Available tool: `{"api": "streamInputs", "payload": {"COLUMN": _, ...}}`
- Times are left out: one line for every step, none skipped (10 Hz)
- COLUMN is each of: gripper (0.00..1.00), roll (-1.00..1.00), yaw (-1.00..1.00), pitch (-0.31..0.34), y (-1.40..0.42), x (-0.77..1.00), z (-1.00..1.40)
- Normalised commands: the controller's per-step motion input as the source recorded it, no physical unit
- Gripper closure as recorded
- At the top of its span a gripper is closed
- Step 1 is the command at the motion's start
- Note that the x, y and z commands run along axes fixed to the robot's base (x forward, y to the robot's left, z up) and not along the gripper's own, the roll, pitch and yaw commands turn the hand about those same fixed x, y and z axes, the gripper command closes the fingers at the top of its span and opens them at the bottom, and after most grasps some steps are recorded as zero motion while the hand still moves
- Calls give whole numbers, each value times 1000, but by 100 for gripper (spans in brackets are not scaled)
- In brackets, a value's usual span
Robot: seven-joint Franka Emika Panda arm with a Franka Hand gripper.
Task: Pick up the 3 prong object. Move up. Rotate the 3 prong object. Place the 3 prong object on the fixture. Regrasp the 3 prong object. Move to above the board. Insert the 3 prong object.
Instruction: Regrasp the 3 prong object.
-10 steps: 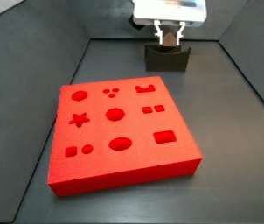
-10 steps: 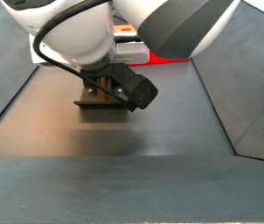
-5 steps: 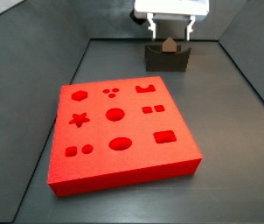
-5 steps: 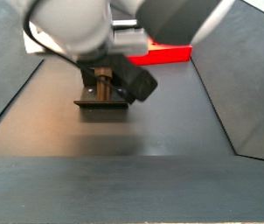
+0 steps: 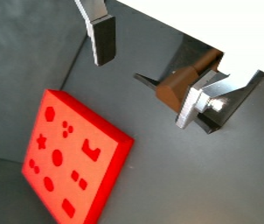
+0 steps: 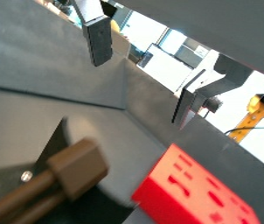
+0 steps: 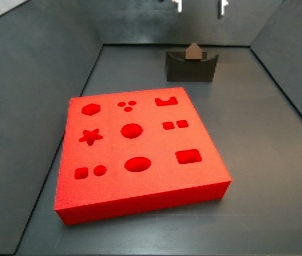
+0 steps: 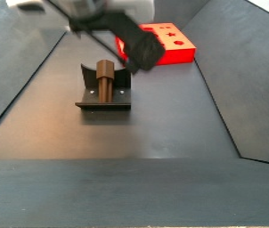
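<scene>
Three-prong object (image 8: 106, 73) now sits alone in the fixture (image 8: 103, 100) notch, because my fingers (image 5: 101, 39) have let go, spread apart and lifted well above the fixture, so placing looks done and regrasping comes next before the board (image 7: 138, 150).

Side views face each other across the board (image 7: 138, 155) and fixture (image 8: 102, 96); wrist views look past the hand (image 5: 146, 72), sharing both.
</scene>
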Motion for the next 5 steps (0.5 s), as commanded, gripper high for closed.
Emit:
{"api": "streamInputs", "payload": {"gripper": 0, "roll": 29, "yaw": -20, "pitch": 45, "y": 14, "x": -28, "z": 250}}
{"api": "streamInputs", "payload": {"gripper": 0, "roll": 1000, "yaw": 0, "pitch": 47, "y": -724, "x": -81, "z": 539}}
{"api": "streamInputs", "payload": {"gripper": 0, "roll": 1000, "yaw": 1, "pitch": 43, "y": -665, "x": -74, "z": 477}}
{"api": "streamInputs", "payload": {"gripper": 0, "roll": 1000, "yaw": 1, "pitch": 36, "y": -576, "x": -83, "z": 391}}
{"api": "streamInputs", "payload": {"gripper": 0, "roll": 1000, "yaw": 1, "pitch": 28, "y": -413, "x": -92, "z": 205}}
